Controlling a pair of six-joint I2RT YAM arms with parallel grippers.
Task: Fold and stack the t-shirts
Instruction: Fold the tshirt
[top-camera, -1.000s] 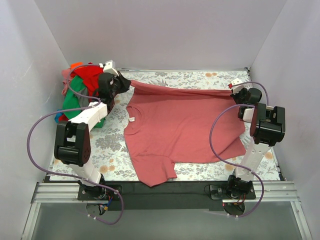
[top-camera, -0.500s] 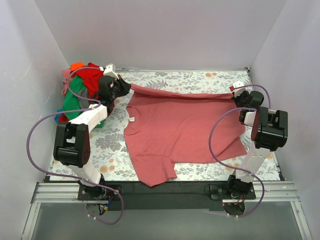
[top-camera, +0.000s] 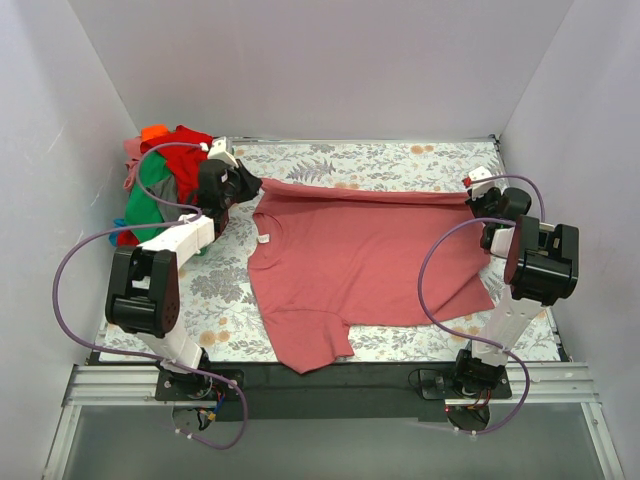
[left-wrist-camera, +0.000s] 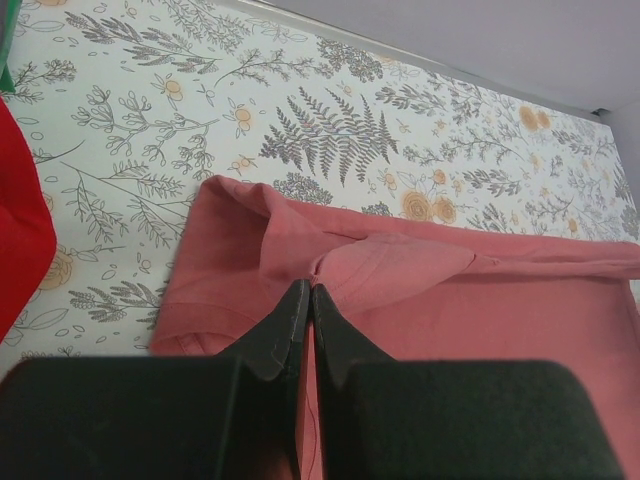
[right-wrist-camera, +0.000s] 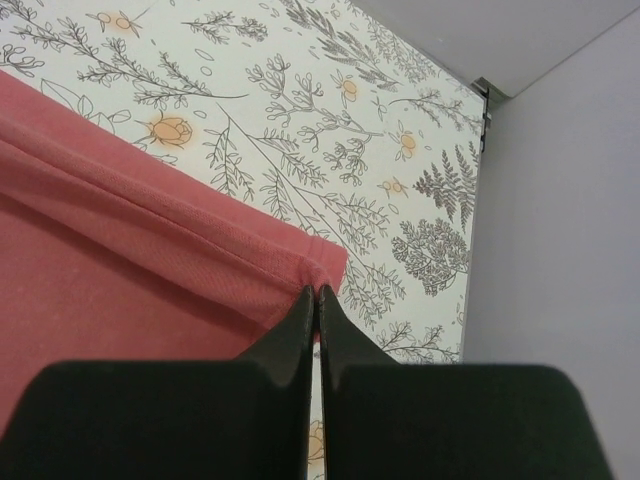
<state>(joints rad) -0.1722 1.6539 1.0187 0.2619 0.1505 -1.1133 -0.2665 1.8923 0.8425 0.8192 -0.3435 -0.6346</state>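
Note:
A salmon-pink t-shirt (top-camera: 370, 265) lies spread on the floral table cover, its white neck tag (top-camera: 264, 238) at the left. Its far edge is lifted into a folded strip stretched between both grippers. My left gripper (top-camera: 250, 185) is shut on the left end of that strip, pinching a bunched fold of the pink t-shirt (left-wrist-camera: 450, 300) between the fingertips of my left gripper (left-wrist-camera: 311, 288). My right gripper (top-camera: 473, 196) is shut on the strip's right corner; in its wrist view my right gripper (right-wrist-camera: 316, 290) grips the hemmed corner of the t-shirt (right-wrist-camera: 120, 260).
A heap of other t-shirts (top-camera: 155, 180), red, green, orange and pink, sits at the far left by the left wall. The floral table cover (top-camera: 400, 155) shows beyond the pink shirt. Grey walls close in the back and both sides; a black rail (top-camera: 330, 375) runs along the near edge.
Both grippers have moved toward the near side, the left one also a little lower, bringing the shirt's far edge with them. More of the heap now shows behind the left gripper.

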